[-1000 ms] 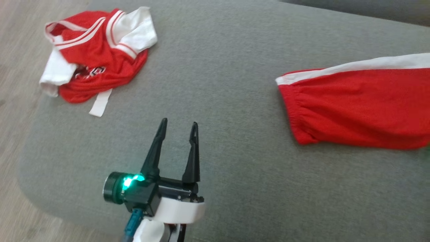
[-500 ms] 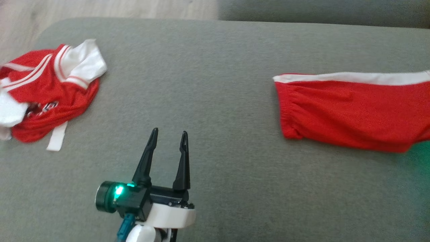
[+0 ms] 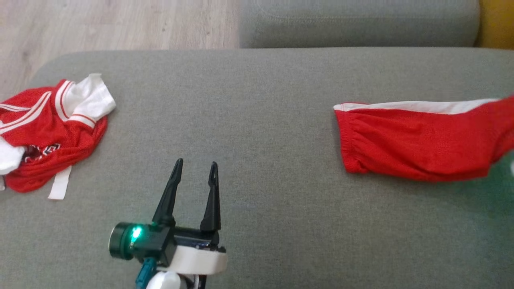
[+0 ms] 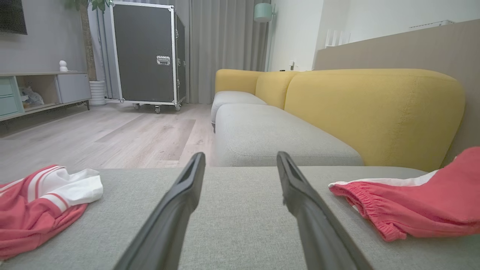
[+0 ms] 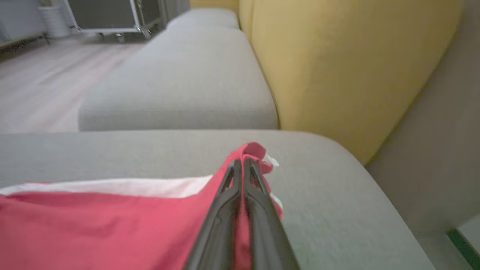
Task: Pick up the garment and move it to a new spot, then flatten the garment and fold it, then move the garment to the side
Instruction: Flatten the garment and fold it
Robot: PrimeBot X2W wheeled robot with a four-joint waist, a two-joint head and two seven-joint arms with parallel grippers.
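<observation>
2 L fingers apart, R fingers pinching shorts

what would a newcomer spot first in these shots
A red garment with a white stripe lies at the right of the grey cushion, one edge pinched in the shut right hand. A crumpled red-and-white jersey sits at the left end, with the open left hand between them.

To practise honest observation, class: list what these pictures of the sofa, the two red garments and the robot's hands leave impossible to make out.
- Red shorts: head view, right end cut off by the picture edge.
- Crumpled jersey: head view, left part cut off; its print is buried in folds, unreadable.
- Right hand: right wrist view, blurred; shut on the shorts, it hides how much cloth is pinched.
</observation>
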